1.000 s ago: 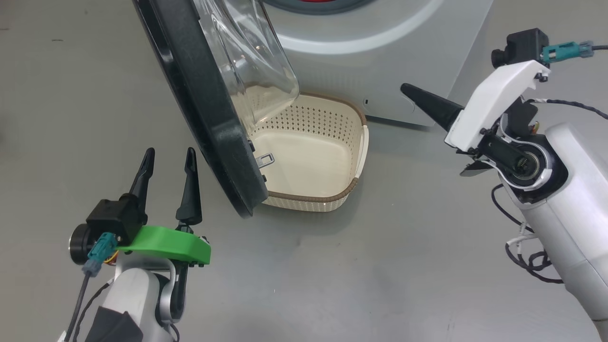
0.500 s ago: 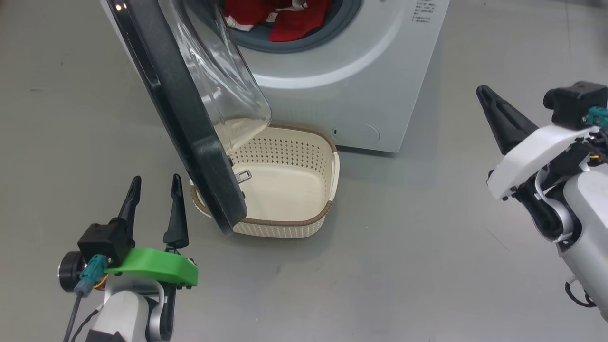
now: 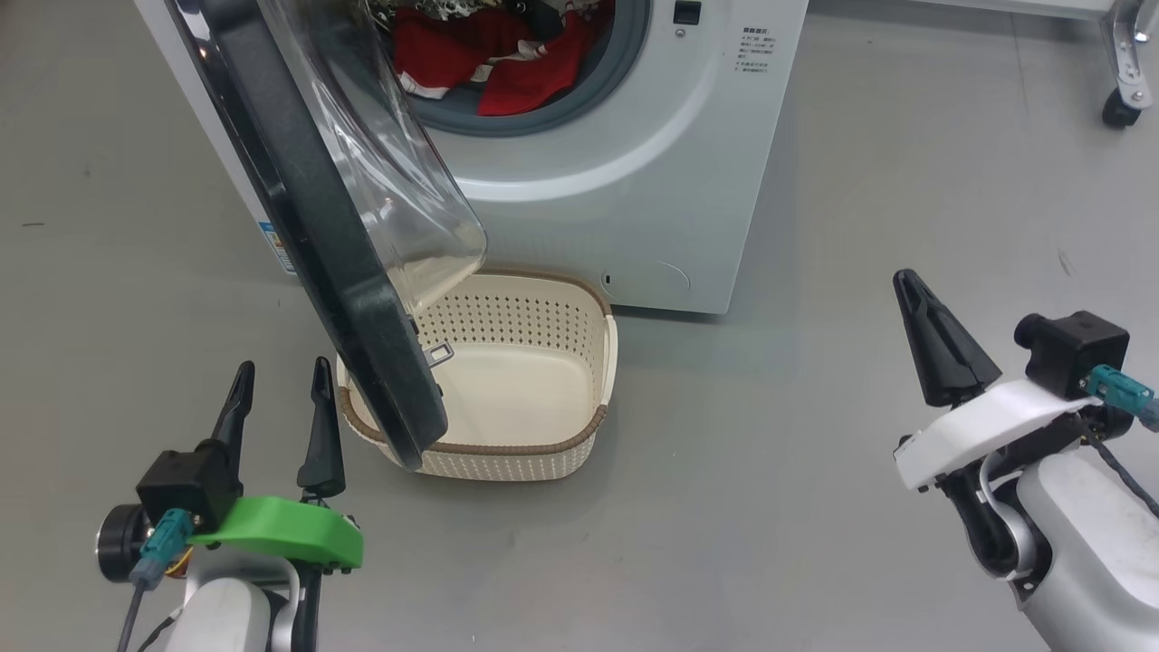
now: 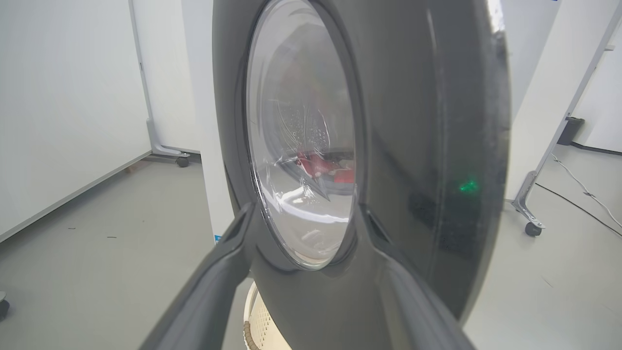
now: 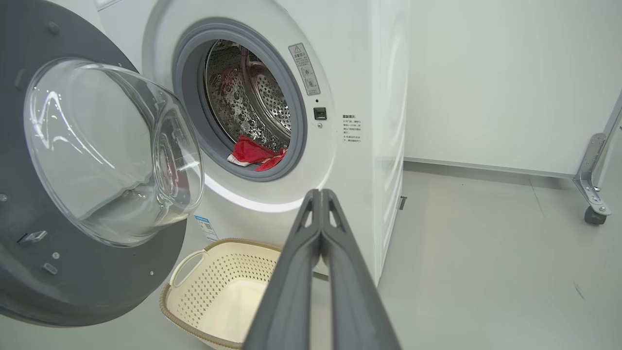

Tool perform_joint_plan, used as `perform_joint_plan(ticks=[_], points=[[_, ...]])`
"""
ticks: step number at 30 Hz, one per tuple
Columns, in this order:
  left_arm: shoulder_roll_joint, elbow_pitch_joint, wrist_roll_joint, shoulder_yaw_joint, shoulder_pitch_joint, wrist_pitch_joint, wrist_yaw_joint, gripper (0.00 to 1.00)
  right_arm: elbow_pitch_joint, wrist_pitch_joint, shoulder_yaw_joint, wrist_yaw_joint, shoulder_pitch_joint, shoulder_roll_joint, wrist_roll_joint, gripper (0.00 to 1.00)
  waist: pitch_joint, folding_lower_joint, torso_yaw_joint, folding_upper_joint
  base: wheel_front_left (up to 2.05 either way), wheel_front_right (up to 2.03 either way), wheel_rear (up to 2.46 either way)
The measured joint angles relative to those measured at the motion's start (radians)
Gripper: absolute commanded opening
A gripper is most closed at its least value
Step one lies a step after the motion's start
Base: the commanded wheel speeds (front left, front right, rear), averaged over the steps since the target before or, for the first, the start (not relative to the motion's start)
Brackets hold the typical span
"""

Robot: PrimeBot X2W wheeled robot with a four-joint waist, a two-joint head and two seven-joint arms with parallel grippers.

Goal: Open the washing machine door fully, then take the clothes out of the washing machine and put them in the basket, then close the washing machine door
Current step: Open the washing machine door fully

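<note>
The white washing machine (image 3: 634, 181) stands at the top with its door (image 3: 308, 226) swung partway out, black rim towards me. Red and white clothes (image 3: 471, 54) lie in the drum at the porthole's lip. The cream basket (image 3: 507, 445) sits on the floor below the porthole, its left part under the door's lower edge. My left gripper (image 3: 282, 367) is open just left of the door, apart from it; its wrist view faces the door (image 4: 437, 146). My right gripper (image 3: 903, 281) is shut and holds nothing, well right of the machine. Its wrist view shows the clothes (image 5: 255, 153) and basket (image 5: 218, 291).
A wheeled frame leg (image 3: 1123, 63) stands at the far right behind the machine, and another caster (image 4: 183, 160) sits by the white wall panel on the left. Bare grey floor (image 3: 770, 498) spreads between the basket and my right arm.
The head camera has tilted up, bringing the drum and clothes into view. My right gripper has drawn back from the machine's lower front to the right, still shut. The left gripper stays open beside the door.
</note>
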Motion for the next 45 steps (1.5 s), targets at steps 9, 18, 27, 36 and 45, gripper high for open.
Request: perform_joint_plan(ticks=[9, 18, 27, 36, 45], points=[[0.0, -0.003, 0.01, 0.022, 0.022, 0.0, -0.012, 1.0, 0.001, -0.005, -0.026, -0.025, 0.09, 0.048, -0.004, 0.0, -0.011, 0.0, -0.021, 0.0, 0.0, 0.0, 0.0], [0.0, 0.0, 0.016, 0.029, 0.045, 0.0, -0.02, 1.0, -0.022, -0.008, -0.094, -0.042, 0.148, 0.075, -0.084, 1.0, -0.027, 0.0, -0.032, 0.0, 0.0, 0.0, 0.0], [0.0, 0.0, 0.025, 0.035, 0.048, 0.0, -0.029, 1.0, -0.081, -0.008, -0.176, -0.043, 0.201, 0.129, -0.152, 1.0, -0.031, 0.0, -0.039, 0.0, 0.0, 0.0, 0.0], [0.0, 0.001, 0.028, 0.038, 0.066, 0.0, -0.031, 1.0, -0.102, -0.008, -0.203, -0.044, 0.249, 0.154, -0.206, 1.0, -0.035, 0.0, -0.042, 0.0, 0.0, 0.0, 0.0], [0.0, 0.001, 0.033, 0.044, 0.067, 0.0, -0.038, 1.0, -0.115, -0.008, -0.218, -0.044, 0.281, 0.172, -0.25, 1.0, -0.033, 0.0, -0.046, 0.0, 0.0, 0.0, 0.0]])
